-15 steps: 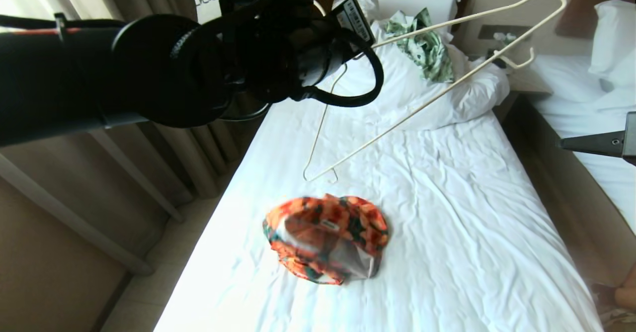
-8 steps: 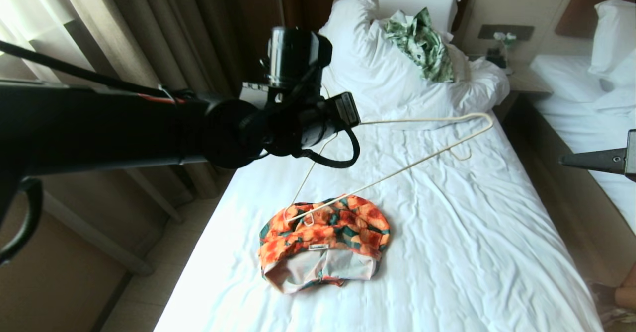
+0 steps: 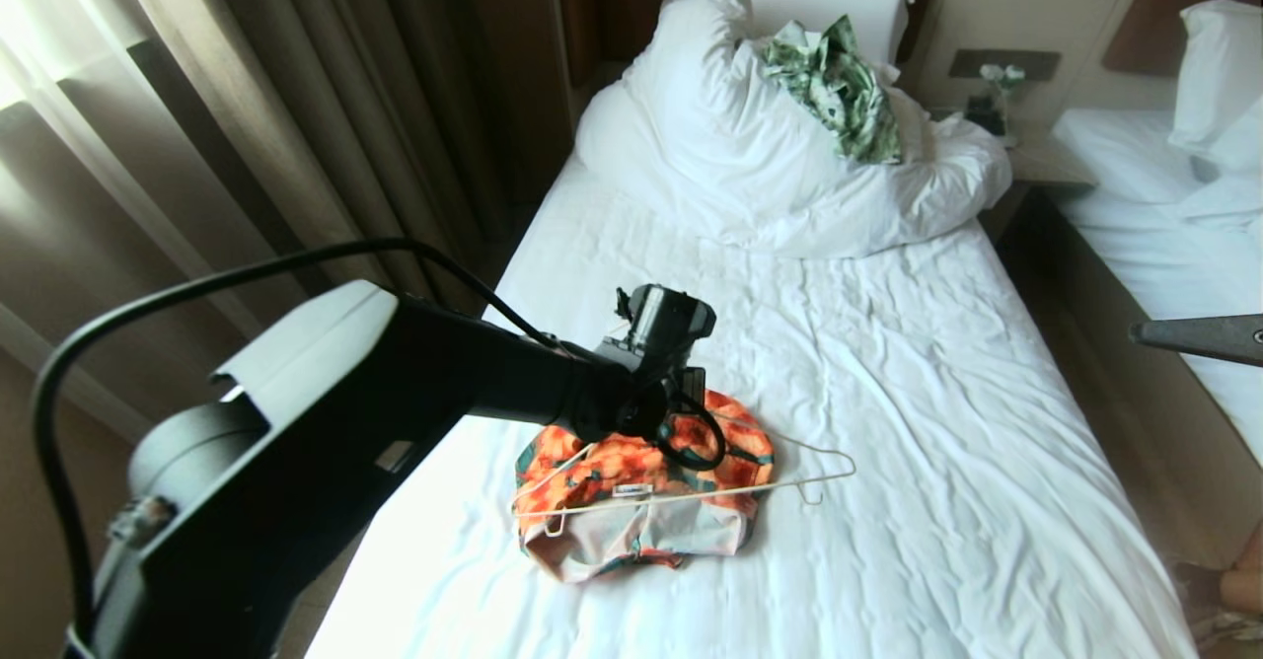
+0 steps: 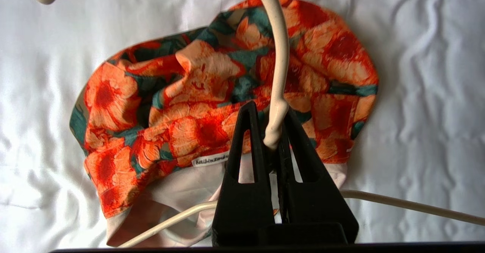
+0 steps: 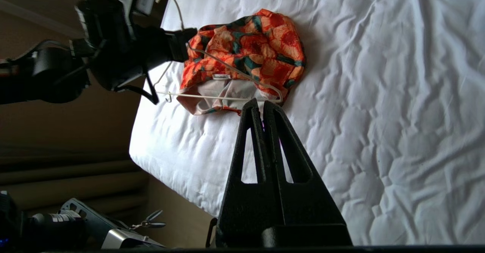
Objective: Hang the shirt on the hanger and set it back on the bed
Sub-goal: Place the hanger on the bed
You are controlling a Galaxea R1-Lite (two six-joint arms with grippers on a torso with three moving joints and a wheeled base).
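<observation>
Left gripper pinches hanger neck over crumpled shirt; recommend feeding 1 hanger arm into collar opening slowly.

The head view looks forward and down the bed toward its headboard, from high up. The left wrist view sits close above the shirt, facing straight down. The right wrist view looks from farther off across the sheet; all three share the shirt and hanger.
</observation>
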